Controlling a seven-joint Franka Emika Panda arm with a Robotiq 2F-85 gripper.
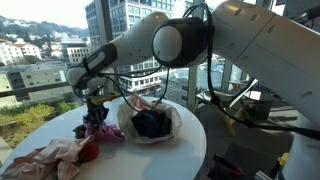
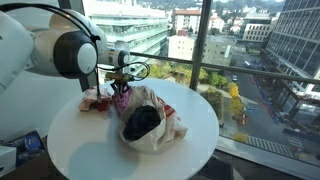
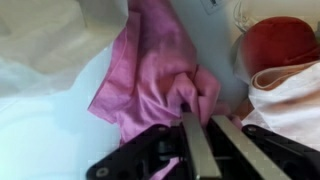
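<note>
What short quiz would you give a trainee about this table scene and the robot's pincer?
1. True or false: the pincer is shut on the pink cloth.
2. Multiple choice: what lies inside the white bag? A, a dark garment; B, a banana; C, a cup.
3. Fill in the gap: the round table stands right beside a tall ____ with city buildings beyond it.

Key: 1 true; 2 A; 3 window.
</note>
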